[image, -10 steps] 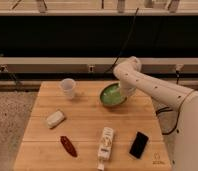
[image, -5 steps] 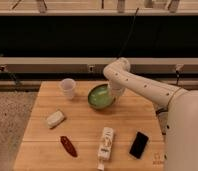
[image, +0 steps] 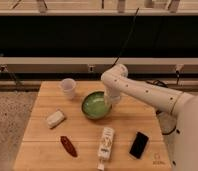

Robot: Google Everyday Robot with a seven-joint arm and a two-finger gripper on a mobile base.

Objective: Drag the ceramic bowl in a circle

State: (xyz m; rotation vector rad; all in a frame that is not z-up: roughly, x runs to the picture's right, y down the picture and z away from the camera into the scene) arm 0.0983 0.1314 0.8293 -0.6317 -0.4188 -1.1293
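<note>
The green ceramic bowl [image: 96, 105] sits near the middle of the wooden table [image: 37, 150], its inside lighter green and its rim darker. My gripper [image: 112, 99] reaches down from the white arm [image: 142, 90] onto the bowl's right rim. The arm comes in from the right side.
A small translucent whitish cup [image: 68, 87] stands at the back left. A pale wrapped block [image: 55, 119] lies left of the bowl. A red-brown packet [image: 68, 145], a white bottle lying down [image: 106, 145] and a black phone-like slab [image: 139, 144] lie along the front.
The bowl has moved left and then toward the front of the table, with my gripper staying at its right rim. The arm has swung left with it.
</note>
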